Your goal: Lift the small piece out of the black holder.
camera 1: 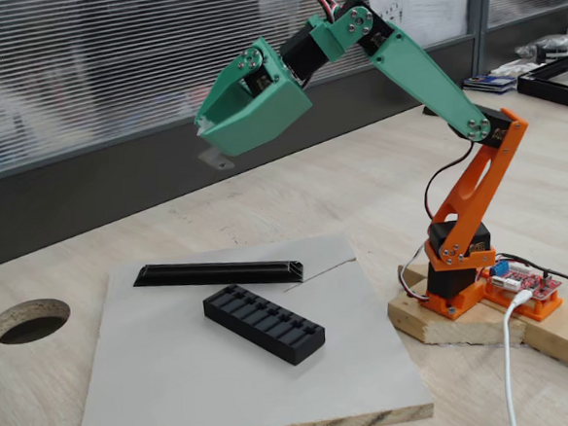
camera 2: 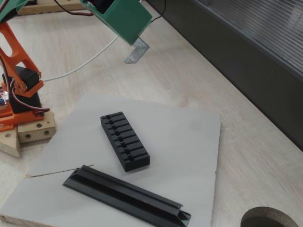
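Fixed view: the black holder is lying on a grey board on the worktop, its slotted long axis running diagonally, with a longer black rail lying just behind it. Farther back and well above, the green hand is hanging in the air, gripping a small piece, a pale bent sliver, at its tip.

The hand is cropped by the top edge in a fixed view, so how its fingers stand on the small piece stays unclear. In the other fixed view that piece is a blurred grey smudge. The black holder shows slots too small to read. The round hole runs off the bottom edge.
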Robot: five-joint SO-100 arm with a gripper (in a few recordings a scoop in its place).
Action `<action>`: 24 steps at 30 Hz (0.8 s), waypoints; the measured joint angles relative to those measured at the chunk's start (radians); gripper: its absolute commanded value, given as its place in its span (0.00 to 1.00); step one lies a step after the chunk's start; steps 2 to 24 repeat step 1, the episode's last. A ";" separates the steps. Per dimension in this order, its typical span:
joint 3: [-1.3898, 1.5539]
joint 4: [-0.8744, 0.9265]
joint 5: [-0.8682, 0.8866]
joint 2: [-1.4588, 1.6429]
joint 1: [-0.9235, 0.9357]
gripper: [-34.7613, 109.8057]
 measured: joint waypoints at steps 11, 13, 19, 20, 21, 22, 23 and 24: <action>0.000 0.000 0.000 0.000 0.000 0.27; 0.000 0.000 0.000 0.000 0.000 0.27; 0.000 0.000 0.000 0.000 0.000 0.27; 0.000 0.000 0.000 0.000 0.000 0.27; 0.000 0.000 0.000 0.000 0.000 0.27; 0.000 0.000 0.000 0.000 0.000 0.27; 0.000 0.000 0.000 0.000 0.000 0.27; 0.000 0.000 0.000 0.000 0.000 0.27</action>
